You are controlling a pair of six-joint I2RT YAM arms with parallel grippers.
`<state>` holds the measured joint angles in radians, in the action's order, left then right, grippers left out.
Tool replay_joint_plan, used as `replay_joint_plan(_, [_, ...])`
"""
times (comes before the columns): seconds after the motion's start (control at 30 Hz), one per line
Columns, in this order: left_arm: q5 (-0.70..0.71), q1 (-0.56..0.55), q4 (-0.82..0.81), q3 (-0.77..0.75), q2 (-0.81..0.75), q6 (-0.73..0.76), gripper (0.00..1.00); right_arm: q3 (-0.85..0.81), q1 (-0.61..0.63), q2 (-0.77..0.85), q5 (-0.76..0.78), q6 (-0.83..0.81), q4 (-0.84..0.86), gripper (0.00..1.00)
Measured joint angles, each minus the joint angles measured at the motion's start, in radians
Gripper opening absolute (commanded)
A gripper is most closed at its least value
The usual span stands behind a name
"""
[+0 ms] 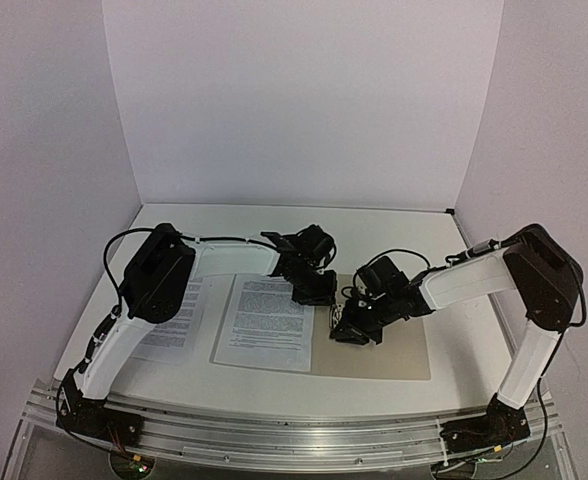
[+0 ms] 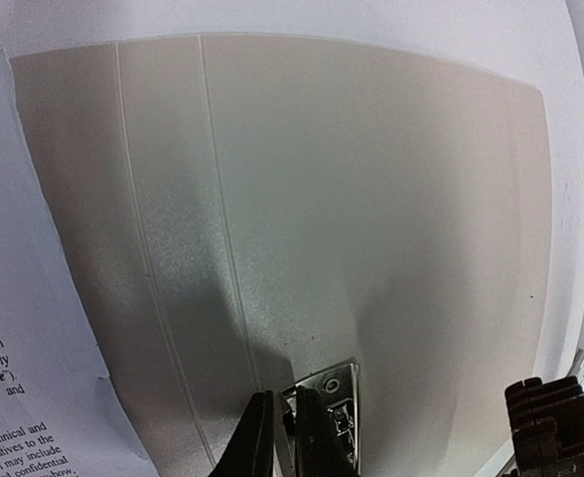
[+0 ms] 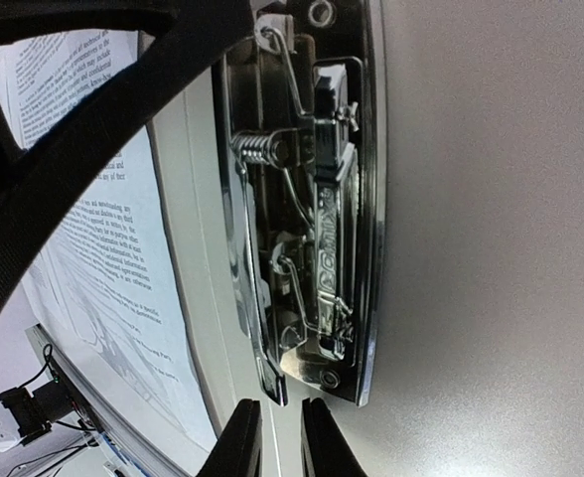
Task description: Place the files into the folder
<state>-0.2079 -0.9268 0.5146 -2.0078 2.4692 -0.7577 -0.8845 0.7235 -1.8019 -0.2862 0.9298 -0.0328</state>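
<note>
**Operator:** Report the end effectors.

**Technician:** The left gripper (image 2: 282, 394) has its jaws all but together, with a thin bright edge of the clip fastener (image 2: 334, 412) caught between them at the bottom of the left wrist frame. The right gripper (image 3: 280, 402) has its jaws a narrow slit apart and empty, with its tips just below the fastener's lower end.

**Operator:** Why are both at one spot?

**Technician:** As a judgement, the left raises the sprung lever while the right stands ready to steady the base (the spring looks stiff).

**Operator:** Locate the work.

**Technician:** The folder (image 1: 384, 350) lies open at the centre of the top view, its tan right panel bare. The first file (image 1: 264, 320) lies over the folder's left part, its right edge near the fastener. The second file (image 1: 174, 325) lies further left, partly under the left arm.

**Operator:** What are the clearances?

**Technician:** Bare table (image 1: 374, 225) lies behind the folder, toward the upper frame. The grippers sit close together, so a sideways move by either risks contact. The sheet edge would need to pass under the raised lever.
</note>
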Motion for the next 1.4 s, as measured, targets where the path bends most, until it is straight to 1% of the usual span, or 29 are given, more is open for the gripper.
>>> replay_joint_plan(0.27, [-0.002,-0.001,-0.002,0.000,0.000,-0.033,0.00,0.000,-0.008,-0.001,0.001,-0.003,0.011,0.16])
replay_joint_plan(0.47, [0.000,-0.002,-0.002,0.000,0.000,-0.063,0.00,0.000,-0.016,-0.010,-0.004,-0.010,0.017,0.17])
replay_joint_plan(0.63, [0.000,-0.002,-0.006,0.006,-0.001,-0.098,0.00,-0.001,-0.019,-0.013,-0.009,-0.023,0.030,0.19])
replay_joint_plan(0.77, [-0.001,-0.002,-0.020,0.036,-0.015,-0.124,0.00,-0.004,-0.023,-0.012,-0.014,-0.041,0.033,0.21])
replay_joint_plan(0.97, [-0.003,-0.003,-0.018,0.085,-0.049,-0.153,0.00,-0.004,-0.025,-0.005,-0.020,-0.046,0.034,0.21])
replay_joint_plan(1.13, [-0.002,-0.003,-0.018,0.085,-0.050,-0.147,0.00,-0.003,-0.025,-0.005,-0.034,-0.046,0.034,0.19])
replay_joint_plan(1.3, [0.001,-0.004,-0.011,0.079,-0.048,-0.129,0.00,0.003,-0.025,-0.005,-0.053,-0.040,0.044,0.11])
replay_joint_plan(1.4, [0.001,-0.004,-0.009,0.078,-0.048,-0.129,0.00,0.008,-0.026,-0.005,-0.058,-0.037,0.047,0.11])
